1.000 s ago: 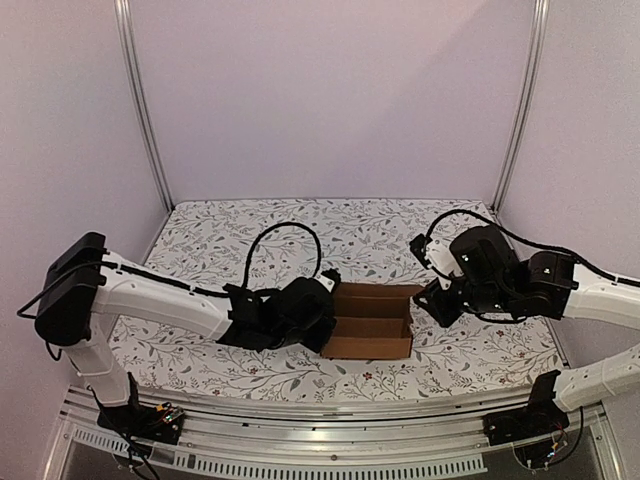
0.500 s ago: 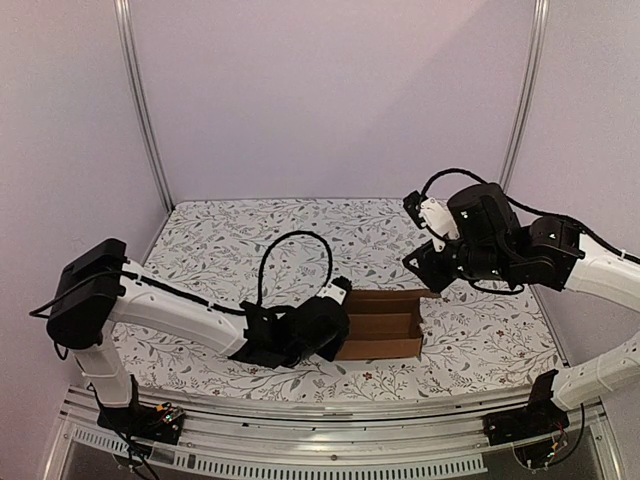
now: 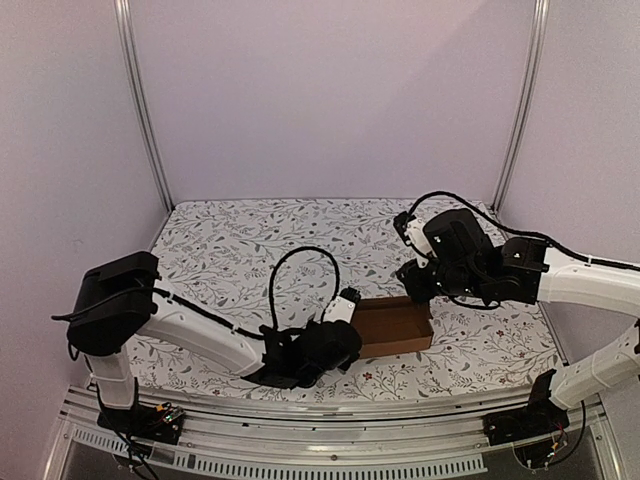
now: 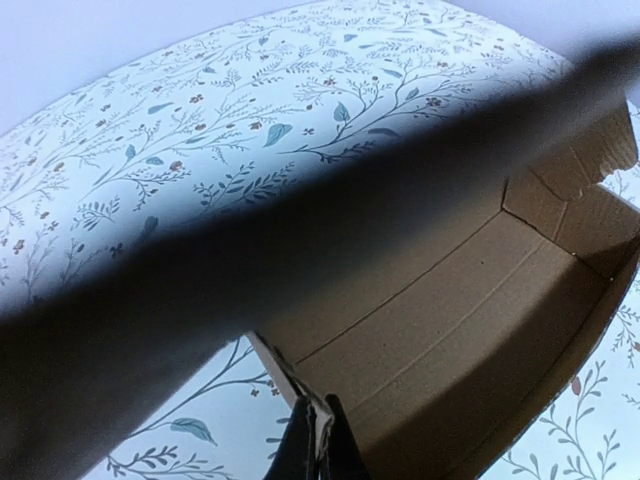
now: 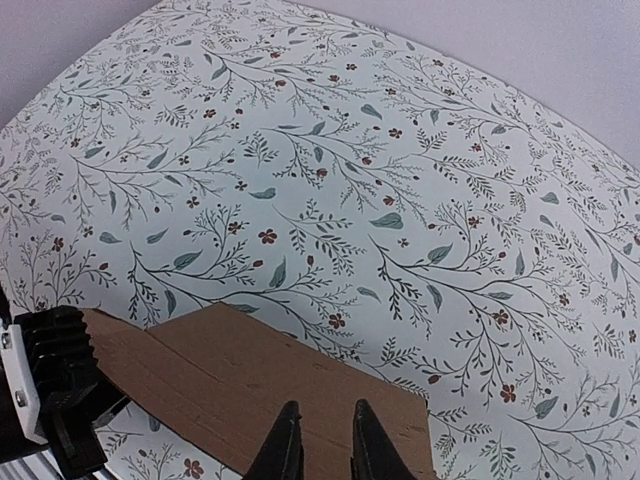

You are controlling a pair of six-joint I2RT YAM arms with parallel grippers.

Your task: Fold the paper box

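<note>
**Tools closing the box lid**

Left tool (image 3: 335, 325) is pinching the box's left wall, fingers (image 4: 318, 445) pressed together on cardboard. I am seeing the plain brown corrugated cardboard box (image 3: 392, 327) further right than a second ago, its lid swinging down, so folding is nearing closure. Right tool (image 5: 318, 450), fingers slightly parted and narrowing, is hovering just above the lid on the floral worktop (image 3: 240, 250).

Lab test booth: plain walls (image 3: 330, 90), aluminium frame (image 3: 140, 110), floral tabletop (image 3: 230, 240).
</note>
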